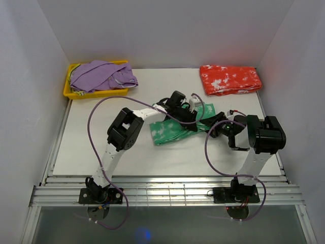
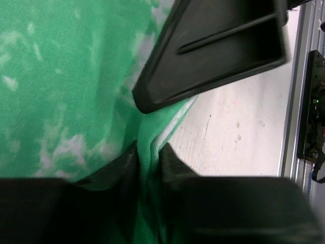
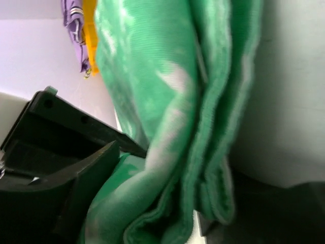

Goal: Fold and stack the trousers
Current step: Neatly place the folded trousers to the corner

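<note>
Green trousers (image 2: 61, 76) are pinched by a fold in my left hand (image 2: 148, 155). My right hand (image 3: 162, 198) straddles their folded edge; whether it grips, I cannot tell.

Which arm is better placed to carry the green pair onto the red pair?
Likely right: the red trousers lie far right, on its side, and the right claw brackets the green trousers at their folded edge. The left claw pinches cloth but would reach across.
</note>
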Robot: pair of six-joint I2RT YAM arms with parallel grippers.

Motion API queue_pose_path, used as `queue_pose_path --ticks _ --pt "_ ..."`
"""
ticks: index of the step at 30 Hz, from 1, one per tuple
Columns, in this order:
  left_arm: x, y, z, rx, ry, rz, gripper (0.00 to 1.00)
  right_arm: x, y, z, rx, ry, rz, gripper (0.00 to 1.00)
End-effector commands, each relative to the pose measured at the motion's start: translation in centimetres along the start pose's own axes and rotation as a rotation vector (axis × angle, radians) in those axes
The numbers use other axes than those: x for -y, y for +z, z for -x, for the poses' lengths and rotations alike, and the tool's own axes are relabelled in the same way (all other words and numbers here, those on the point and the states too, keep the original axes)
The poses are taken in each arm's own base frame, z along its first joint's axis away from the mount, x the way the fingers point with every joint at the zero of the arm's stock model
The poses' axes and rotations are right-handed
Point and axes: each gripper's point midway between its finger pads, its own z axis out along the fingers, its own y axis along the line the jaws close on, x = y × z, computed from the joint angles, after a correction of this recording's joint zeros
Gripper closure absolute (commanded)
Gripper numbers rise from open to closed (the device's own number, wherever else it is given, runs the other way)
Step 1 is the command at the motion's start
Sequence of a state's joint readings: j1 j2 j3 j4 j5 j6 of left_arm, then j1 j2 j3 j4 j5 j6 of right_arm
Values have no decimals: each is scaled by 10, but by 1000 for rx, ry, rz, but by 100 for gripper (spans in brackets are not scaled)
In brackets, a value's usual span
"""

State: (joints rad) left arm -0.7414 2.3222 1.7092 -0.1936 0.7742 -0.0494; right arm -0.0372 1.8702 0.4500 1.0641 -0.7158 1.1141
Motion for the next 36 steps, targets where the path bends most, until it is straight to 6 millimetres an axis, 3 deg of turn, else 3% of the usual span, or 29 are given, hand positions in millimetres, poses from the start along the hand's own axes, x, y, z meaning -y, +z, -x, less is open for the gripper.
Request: queue_pose_path --ticks 1,3,4,5,6,8,10,12,14,15,17,18,20,22,23,26,28,30,31,33,34,36 --pt "44 -11 -10 -56 -24 -87 62 6 7 8 50 -78 -28 40" --pt "48 -32 -1 -15 -26 -69 50 0 3 9 53 -132 -26 64" --pt "65 -56 24 54 -16 -70 43 -2 2 9 51 -151 -26 75" --pt "67 -69 12 51 -63 -71 40 -10 0 11 62 -178 -17 89" --pt "61 -92 17 84 -100 -45 39 -12 -2 12 65 -190 -18 92" --pt "77 -137 17 149 -181 -24 37 -21 -5 13 69 -238 -10 92" --pt "62 -181 14 229 -257 62 35 -26 -6 15 62 -264 -13 92" --pt "53 -220 -4 291 -358 159 20 -39 -8 18 76 -306 5 92" --pt "46 -234 -25 284 -429 221 17 -52 -7 24 77 -395 1 92" --pt "37 -241 -45 287 -494 260 16 -57 -6 27 80 -423 2 92" --pt "27 -240 -65 294 -563 278 16 -69 -1 39 87 -470 9 92" --pt "19 -236 -86 283 -655 289 16 -76 6 32 57 -498 21 92" --pt "12 -231 -85 312 -654 260 16 -94 15 49 68 -568 36 92" --pt "2 -225 -82 327 -668 254 16 -100 21 58 49 -667 9 92" --pt "-2 -223 -81 327 -679 251 16 -120 27 76 84 -738 15 92" --pt "-11 -219 -73 319 -688 230 16 -126 39 98 75 -896 -57 92" --pt "-14 -217 -70 317 -679 229 15 -151 45 124 120 -1012 -66 92" --pt "-17 -217 -68 313 -648 230 15 -150 54 142 146 -1057 -103 92" --pt "-16 -217 -71 302 -651 232 14 -164 57 155 172 -1124 -103 92" --pt "-14 -216 -73 282 -636 217 11 -161 65 169 180 -1155 -130 92" --pt "-12 -215 -76 271 -640 213 11 -174 68 180 204 -1190 -125 92" --pt "-9 -217 -77 269 -622 214 10 -173 72 189 217 -1218 -143 92"
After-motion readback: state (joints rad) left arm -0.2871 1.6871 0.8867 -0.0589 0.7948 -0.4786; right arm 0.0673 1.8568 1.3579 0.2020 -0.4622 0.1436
